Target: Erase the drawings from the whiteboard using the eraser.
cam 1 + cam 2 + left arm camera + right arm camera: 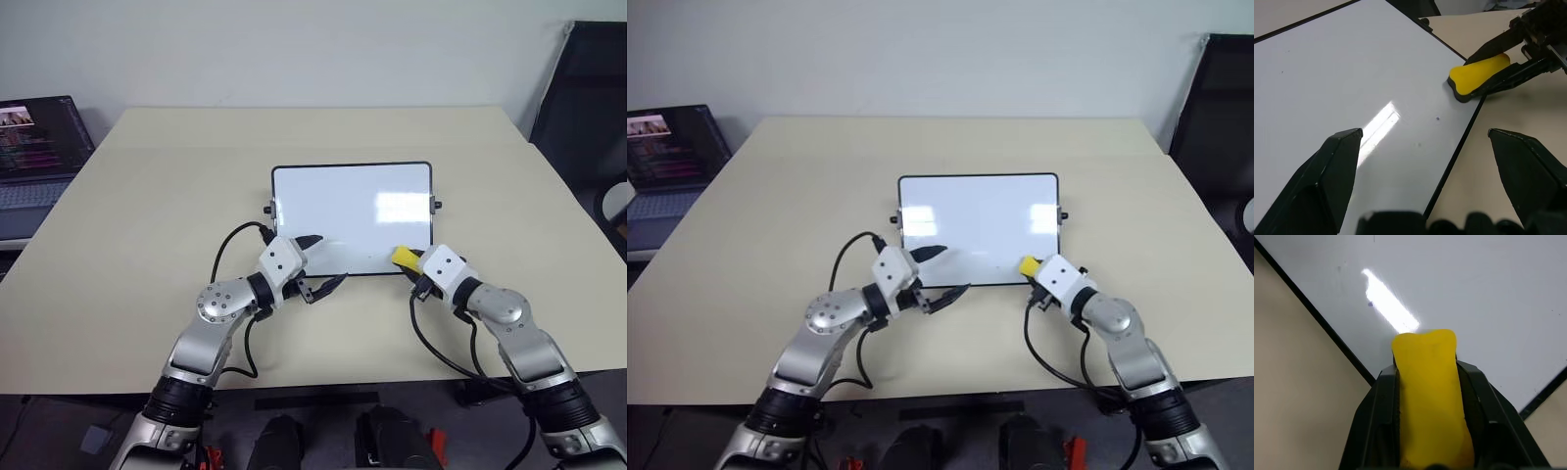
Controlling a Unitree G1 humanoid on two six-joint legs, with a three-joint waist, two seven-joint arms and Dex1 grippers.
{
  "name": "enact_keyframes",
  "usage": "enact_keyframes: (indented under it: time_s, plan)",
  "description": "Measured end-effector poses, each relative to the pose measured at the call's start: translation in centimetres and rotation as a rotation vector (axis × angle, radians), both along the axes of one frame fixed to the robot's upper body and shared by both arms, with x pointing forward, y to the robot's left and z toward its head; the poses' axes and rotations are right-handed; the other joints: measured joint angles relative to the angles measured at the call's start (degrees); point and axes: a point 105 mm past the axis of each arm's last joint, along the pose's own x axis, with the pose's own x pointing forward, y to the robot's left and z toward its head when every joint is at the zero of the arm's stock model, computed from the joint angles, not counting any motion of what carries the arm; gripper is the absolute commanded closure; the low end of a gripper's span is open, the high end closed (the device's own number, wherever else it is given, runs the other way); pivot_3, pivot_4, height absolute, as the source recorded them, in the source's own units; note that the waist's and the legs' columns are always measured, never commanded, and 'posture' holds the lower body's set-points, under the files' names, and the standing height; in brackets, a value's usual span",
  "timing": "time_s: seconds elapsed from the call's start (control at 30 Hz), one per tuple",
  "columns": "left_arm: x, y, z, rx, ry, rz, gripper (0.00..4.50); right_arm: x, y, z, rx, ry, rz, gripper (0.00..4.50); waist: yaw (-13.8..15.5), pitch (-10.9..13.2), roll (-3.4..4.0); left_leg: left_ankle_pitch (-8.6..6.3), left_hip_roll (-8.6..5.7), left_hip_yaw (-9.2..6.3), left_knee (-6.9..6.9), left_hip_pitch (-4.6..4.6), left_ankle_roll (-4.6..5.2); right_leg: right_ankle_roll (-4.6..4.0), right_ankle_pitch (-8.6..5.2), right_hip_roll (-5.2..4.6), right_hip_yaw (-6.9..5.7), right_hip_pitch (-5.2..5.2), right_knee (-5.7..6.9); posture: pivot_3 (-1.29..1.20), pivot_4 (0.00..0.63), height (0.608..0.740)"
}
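Gripping eraser [403,257], right gripper [411,262] at whiteboard [343,211] near-right corner; left gripper [323,264] open, straddling near edge.

Left gripper [315,264] spread wide, right gripper [409,260] clamped tight

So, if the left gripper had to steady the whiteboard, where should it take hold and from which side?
Probably the near left edge of the whiteboard, approached from the robot's side. The board lies flat with a thin black frame and a knob at each side, so the edge is one graspable part. The open left gripper is already at that edge, and the right gripper with the eraser occupies the near right corner.
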Motion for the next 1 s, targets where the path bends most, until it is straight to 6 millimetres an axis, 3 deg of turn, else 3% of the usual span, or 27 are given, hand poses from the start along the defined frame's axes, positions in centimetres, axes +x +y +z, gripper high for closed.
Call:
enact_keyframes:
  time_s: [0.27, 0.43, 0.5, 0.77, 1.0]
  plan:
    - [0.1, 0.0, 0.1, 0.004, -0.004, -0.004, 0.0, -0.8, 3.0, 1.3, 0.079, -0.081, 0.131, 3.27, 0.4, 0.0, 0.02, -0.03, 0.01, -0.12, -0.69, -0.21, -0.04, 0.0, 0.02, 0.13, -0.09, -0.2, -0.54, 0.0, 0.15, 0.74]
    - [0.2, 0.0, 0.4, 0.006, -0.015, -0.004, 0.0, -0.9, 4.3, 0.6, 0.007, -0.101, 0.203, 3.27, 0.5, 0.0, 0.02, -0.05, 0.0, -0.11, -0.69, -0.31, -0.06, 0.0, 0.02, 0.05, -0.09, -0.2, -0.64, 0.0, 0.15, 0.74]
    - [0.2, 0.1, 0.4, 0.006, -0.017, -0.001, 0.0, -0.4, 4.1, -0.5, -0.067, -0.089, 0.186, 3.27, 0.5, 0.0, 0.02, -0.05, -0.02, -0.11, -0.67, -0.3, -0.06, 0.0, 0.03, 0.03, -0.1, -0.2, -0.62, 0.0, 0.15, 0.74]
    - [0.3, 0.3, 0.5, 0.008, -0.019, 0.007, 0.0, 0.7, 4.1, -0.9, -0.173, -0.107, 0.172, 3.27, 0.5, 0.0, 0.01, 0.19, -0.01, -0.08, -0.61, 0.14, 0.24, -0.05, 0.21, 0.1, -0.07, 0.12, -0.54, 0.0, 0.15, 0.74]
    - [0.3, 0.3, 0.5, 0.008, -0.019, 0.007, 0.0, 0.8, 1.3, -0.7, -0.212, -0.11, 0.1, 3.27, 1.0, 0.0, -0.02, 0.31, -0.13, 0.04, -0.42, 0.06, 0.38, -0.15, 0.17, -0.12, -0.01, 0.24, -0.58, 0.0, 0.15, 0.74]
